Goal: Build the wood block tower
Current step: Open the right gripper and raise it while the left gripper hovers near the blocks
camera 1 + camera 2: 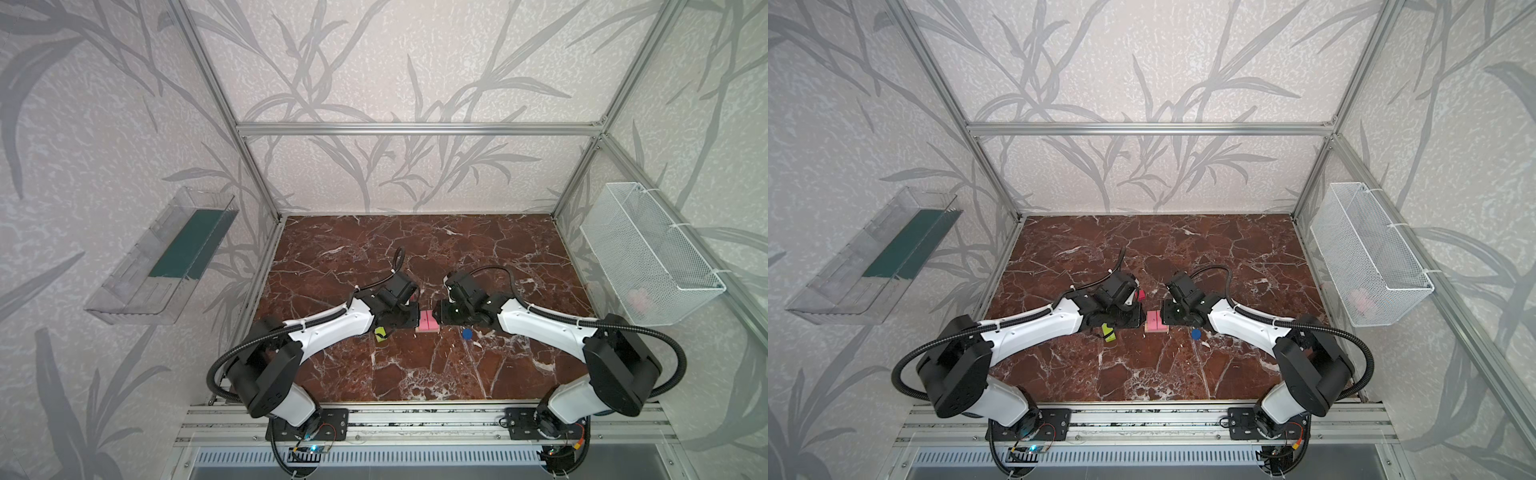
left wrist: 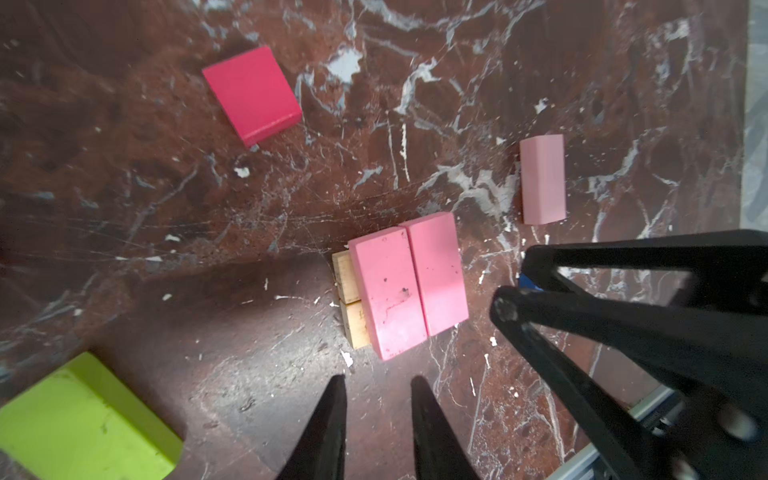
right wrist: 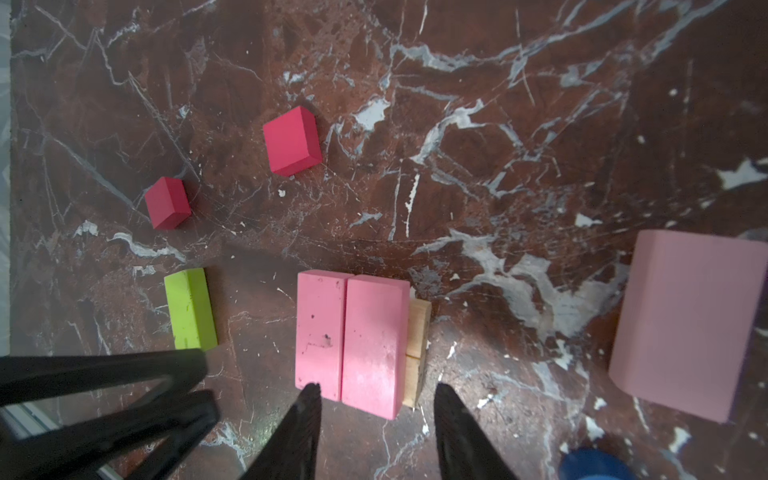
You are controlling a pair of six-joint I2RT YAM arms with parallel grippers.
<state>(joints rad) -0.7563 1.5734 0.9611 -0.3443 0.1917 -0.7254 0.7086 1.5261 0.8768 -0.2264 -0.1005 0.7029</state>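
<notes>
The left pincer, released and empty, stands at nine o'clock of the tower in a top view; the right pincer, likewise released, at three. Its two pink bars overhang the tan bars; I would square them, pressing evenly from both sides.

The marble-patterned tabletop is red-brown, veined in white. At mid-table are two bright pink painted bars, flecked with dark marks, and two plain tan wooden bars. The painted bar to the right is paler pink. The bar to the left is lime-green, the two cubes far-left crimson, and the disc near-right deep blue. The wallpaper is pale grey with darker grey leaf sprays.
</notes>
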